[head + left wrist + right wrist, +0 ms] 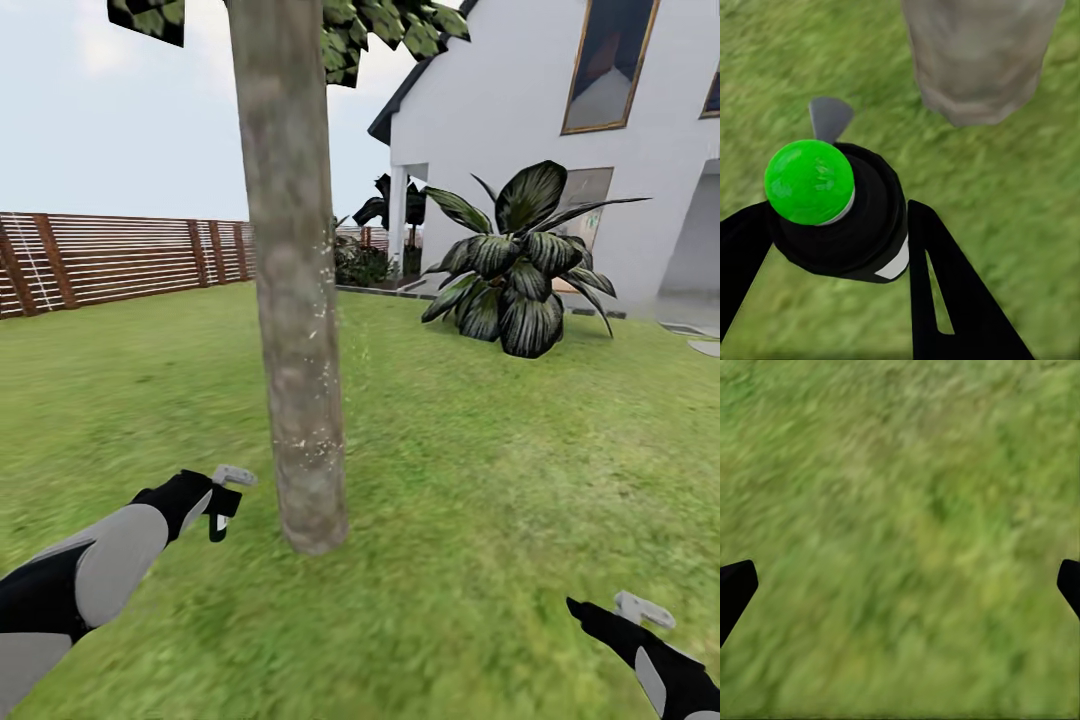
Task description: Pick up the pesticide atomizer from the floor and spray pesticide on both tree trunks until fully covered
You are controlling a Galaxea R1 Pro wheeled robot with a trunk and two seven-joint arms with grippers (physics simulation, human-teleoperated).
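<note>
Atomizer: the pesticide atomizer (844, 217) sits clamped between my left gripper (832, 240) fingers, green cap toward the wrist camera, nozzle aimed at the tree trunk (292, 300) so the spray lands on bark.
Trunk: right in front of me, just beside that hand; faint pale specks on the bark, probably spray, can't say for sure.
Right gripper (900, 585): fingers spread wide over the lawn (480, 470), holding nothing, parked low out of the way.
Progress: I'd guess first trunk, partly done.
</note>
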